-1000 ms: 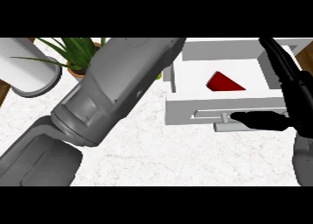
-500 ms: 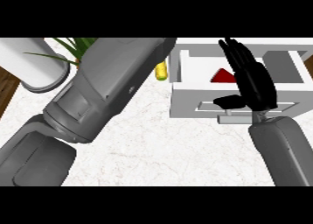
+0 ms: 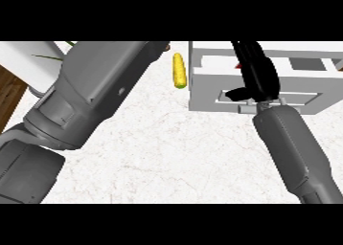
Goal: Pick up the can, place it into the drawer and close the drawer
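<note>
Reaching up from the lower edge, the right forearm (image 3: 294, 148) runs to the white drawer (image 3: 210, 91) at the upper right of the counter (image 3: 181, 158). The right hand (image 3: 257, 76) lies over the drawer's front wall, fingers straight and close together, pointing away twd the drawer's inside; thumb sticks out to the left, just over the handle slot. It holds nothing that can be seen.

The can (image 3: 239, 64) shows only as a small red sliver inside the drawer, right at the hand's left edge, mostly hidden behind the fingers. Can't tell whether it stands or lies, or if hand touches it. Drawer is open: its inside shows behind the front wall.

Left forearm (image 3: 89, 100) fills the left side, big & grey, going from lower left up twd the top middle. The left hand itself is out of view past the top edge, so fingers can't be told.

A corn cob (image 3: 179, 70) lies on the counter betw. the left forearm and the drawer, just beside the drawer's left wall, lengthwise pointing away. Green leaves (image 3: 52, 56) peek out at the upper left, w/ brown wood floor (image 3: 5, 95) at the far left edge.
</note>
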`<move>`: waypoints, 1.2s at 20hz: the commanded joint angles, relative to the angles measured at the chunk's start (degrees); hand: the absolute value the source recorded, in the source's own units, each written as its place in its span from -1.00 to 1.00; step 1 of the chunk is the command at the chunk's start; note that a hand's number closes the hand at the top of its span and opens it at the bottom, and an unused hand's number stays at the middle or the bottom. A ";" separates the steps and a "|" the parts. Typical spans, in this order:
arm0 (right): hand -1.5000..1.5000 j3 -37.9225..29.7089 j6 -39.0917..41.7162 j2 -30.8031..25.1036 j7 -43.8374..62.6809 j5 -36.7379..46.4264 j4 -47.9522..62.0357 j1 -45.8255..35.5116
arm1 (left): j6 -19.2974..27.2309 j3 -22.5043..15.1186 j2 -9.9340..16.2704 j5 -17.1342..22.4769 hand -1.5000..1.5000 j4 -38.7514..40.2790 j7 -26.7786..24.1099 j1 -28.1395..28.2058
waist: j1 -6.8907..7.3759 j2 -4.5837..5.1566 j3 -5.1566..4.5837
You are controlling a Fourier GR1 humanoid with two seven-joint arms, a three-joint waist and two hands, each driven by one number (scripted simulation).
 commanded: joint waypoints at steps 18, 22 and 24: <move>-1.00 -8.72 -15.83 -1.24 -0.33 4.73 32.94 -26.61 | -2.74 -2.31 7.59 -2.24 -1.00 -18.03 7.92 12.58 | 4.80 0.14 -0.04; -1.00 -10.35 -17.03 -1.04 -2.28 3.15 34.41 -28.03 | -4.53 -2.92 9.84 -2.59 -1.00 -20.66 8.69 15.43 | 5.41 0.45 0.00; -1.00 -11.39 -16.67 0.47 -2.38 1.86 34.36 -30.18 | -4.44 -2.47 10.23 -2.47 -1.00 -21.17 9.77 14.32 | 4.76 0.65 0.03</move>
